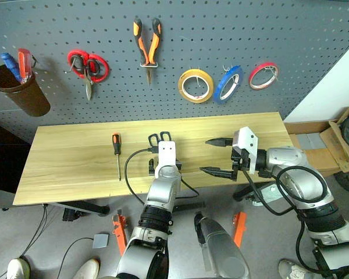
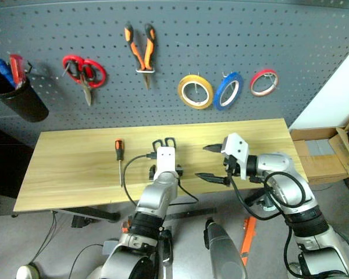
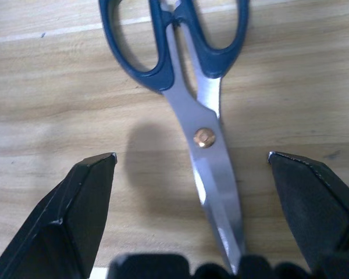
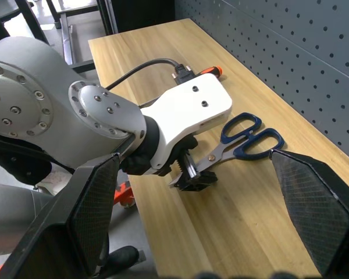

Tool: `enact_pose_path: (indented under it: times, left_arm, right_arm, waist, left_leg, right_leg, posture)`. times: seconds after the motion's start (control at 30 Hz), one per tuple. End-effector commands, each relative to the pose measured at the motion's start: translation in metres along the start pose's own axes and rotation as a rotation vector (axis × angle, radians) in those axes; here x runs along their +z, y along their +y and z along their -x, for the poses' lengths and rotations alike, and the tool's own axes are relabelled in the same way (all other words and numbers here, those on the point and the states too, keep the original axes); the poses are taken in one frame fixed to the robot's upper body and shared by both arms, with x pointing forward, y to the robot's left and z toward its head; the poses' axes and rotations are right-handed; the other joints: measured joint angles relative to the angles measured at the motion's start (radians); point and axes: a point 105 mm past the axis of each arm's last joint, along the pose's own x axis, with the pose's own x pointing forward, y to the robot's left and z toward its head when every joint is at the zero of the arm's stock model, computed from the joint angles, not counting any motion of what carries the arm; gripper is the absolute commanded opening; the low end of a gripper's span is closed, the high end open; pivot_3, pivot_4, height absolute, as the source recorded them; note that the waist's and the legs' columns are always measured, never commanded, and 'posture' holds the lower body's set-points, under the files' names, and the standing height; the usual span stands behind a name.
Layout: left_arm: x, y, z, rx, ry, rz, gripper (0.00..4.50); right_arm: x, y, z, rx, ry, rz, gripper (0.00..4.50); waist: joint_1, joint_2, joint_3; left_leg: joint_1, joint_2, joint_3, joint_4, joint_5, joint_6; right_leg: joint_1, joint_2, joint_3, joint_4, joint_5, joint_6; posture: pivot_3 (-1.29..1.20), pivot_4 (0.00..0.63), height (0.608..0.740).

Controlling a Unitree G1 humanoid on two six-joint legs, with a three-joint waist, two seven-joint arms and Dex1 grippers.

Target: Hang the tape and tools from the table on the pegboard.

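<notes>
Light wood table carries the dark-blue scissors, lying flat between my left gripper's wide-spread fingers; my right gripper hovers nearby, spread wide and empty.

Tape rolls — three on the pegboard: one yellow roll, one blue roll, one red roll.

Scissors — two: a red-handled pair hung on the board, a dark blue-handled pair lying on the counter.

Pliers: one, orange-and-black handles, on the board.

Screwdrivers: one. One orange-and-black screwdriver on the counter; a blue pen and a red utility knife standing in the single dark cup at the board's left.

Pincers: two, the left pincer and the right pincer.

One counter, one pegboard.
</notes>
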Motion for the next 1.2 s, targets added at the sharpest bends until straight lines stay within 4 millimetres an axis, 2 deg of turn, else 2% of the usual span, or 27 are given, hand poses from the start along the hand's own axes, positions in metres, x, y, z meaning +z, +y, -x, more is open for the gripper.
enact_pose_path:
  times: [0.03,0.3,0.4,0.57,0.7,0.73,0.77,1.0,1.2]
  left_arm:
    - [-0.011,0.0,-0.002,-0.021,0.032,0.001,4.5]
    - [-0.013,-0.005,-0.005,-0.051,0.048,0.04,4.5]
    - [-0.012,-0.003,-0.006,-0.053,0.041,0.048,3.93]
    - [-0.009,-0.002,-0.006,-0.05,0.036,0.056,2.36]
    - [-0.008,-0.001,-0.006,-0.046,0.033,0.062,0.93]
    - [-0.008,-0.001,-0.006,-0.045,0.033,0.063,0.62]
    - [-0.008,-0.002,-0.006,-0.045,0.033,0.063,0.51]
    - [-0.009,0.001,-0.006,-0.037,0.039,0.068,0.51]
    - [0.002,0.018,0.007,-0.032,-0.042,0.033,0.51]
  right_arm:
    - [0.009,-0.005,0.003,-0.018,-0.038,0.006,4.45]
    - [0.008,-0.006,0.005,-0.03,-0.031,0.002,4.45]
    - [0.008,-0.006,0.005,-0.031,-0.03,0.0,4.5]
    - [0.008,-0.008,0.004,-0.037,-0.033,0.001,4.5]
    - [0.008,-0.01,0.004,-0.036,-0.033,0.007,4.5]
    - [0.008,-0.01,0.004,-0.035,-0.032,0.01,4.5]
    - [0.008,-0.01,0.003,-0.034,-0.032,0.01,4.5]
    - [0.008,-0.01,0.002,-0.029,-0.036,0.015,4.5]
    - [0.014,-0.004,0.003,-0.013,-0.074,0.007,4.5]
  waist:
    - [0.0,0.0,0.0]
    - [0.0,-0.001,0.002]
    - [0.0,-0.001,0.004]
    - [0.0,-0.002,0.004]
    - [0.0,-0.002,0.004]
    - [0.0,-0.002,0.004]
    - [0.0,-0.002,0.004]
    - [0.0,-0.002,0.004]
    - [-0.001,-0.002,0.004]
  left_leg:
    - [0.0,0.0,0.0,0.0,0.0,0.0]
    - [0.0,0.0,0.0,0.0,0.0,0.0]
    - [0.0,0.0,0.0,0.0,0.0,0.0]
    - [0.0,0.0,0.0,-0.004,0.0,0.0]
    - [0.001,0.0,0.0,-0.006,0.0,0.0]
    - [0.001,0.0,0.0,-0.007,0.0,0.0]
    - [0.002,0.0,0.0,-0.008,0.0,0.0]
    - [0.002,0.0,0.0,-0.009,0.0,0.0]
    - [0.002,0.0,0.0,-0.01,0.0,0.0]
  right_leg:
    - [0.0,0.0,0.0,0.0,0.0,0.0]
    - [0.0,0.0,0.0,-0.001,0.0,0.0]
    - [0.0,0.0,0.0,-0.001,0.0,0.0]
    - [-0.001,0.0,0.0,-0.001,-0.001,-0.001]
    - [-0.001,0.0,0.0,-0.002,-0.001,-0.002]
    - [-0.001,0.0,0.0,-0.002,-0.001,-0.002]
    - [-0.001,0.0,0.0,-0.002,-0.001,-0.002]
    - [-0.001,0.0,0.0,-0.002,-0.002,-0.002]
    - [-0.002,0.0,0.0,-0.002,-0.001,-0.001]
  posture:
    - [-0.19,0.383,0.74]
    - [-0.2,0.392,0.74]
    - [-0.2,0.392,0.74]
    - [-0.19,0.391,0.74]
    - [-0.19,0.39,0.74]
    - [-0.19,0.388,0.74]
    - [-0.19,0.387,0.74]
    - [-0.18,0.378,0.74]
    - [-0.17,0.346,0.74]
